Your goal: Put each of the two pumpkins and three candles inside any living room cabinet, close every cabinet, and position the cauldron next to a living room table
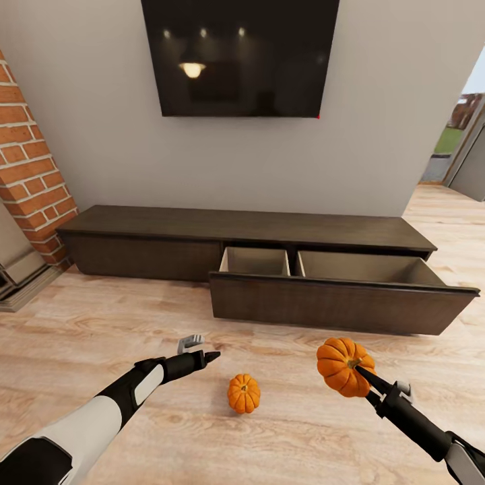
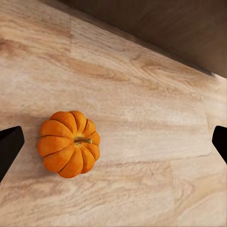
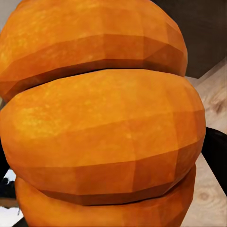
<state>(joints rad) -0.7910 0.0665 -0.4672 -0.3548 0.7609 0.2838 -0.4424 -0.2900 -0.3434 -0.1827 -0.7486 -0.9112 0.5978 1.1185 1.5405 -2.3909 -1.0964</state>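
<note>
Your right end effector (image 1: 358, 369) is clamped on one pumpkin (image 1: 345, 366), holding it up off the floor (image 1: 101, 323) in front of the cabinet (image 1: 249, 225). In the right wrist view that pumpkin (image 3: 101, 127) bulges across the frame, with a dark finger (image 3: 216, 153) pressed at its side. It hangs just before the front panel of the pulled-out drawer (image 1: 337, 303), toward that panel's right half.

Your left end effector (image 1: 202, 350) is spread wide and holds nothing. It hovers low above the floor, to the left of the second pumpkin (image 1: 244, 393). In the left wrist view its two dark fingertips (image 2: 9, 146) stand far apart at the frame's opposite edges, and the second pumpkin (image 2: 69, 144) sits on the floor between them, close to one tip and stem up.

That second pumpkin rests on the bare planks, well short of the drawer front and roughly between your two arms.

You can see the cabinet running along the wall under a dark screen (image 1: 239, 57). Its right-hand drawer is out, showing two tan compartments (image 1: 254, 261) split by a divider. The left-hand part of the cabinet is flush and shut. Brickwork (image 1: 30, 168) stands at the cabinet's left end.
</note>
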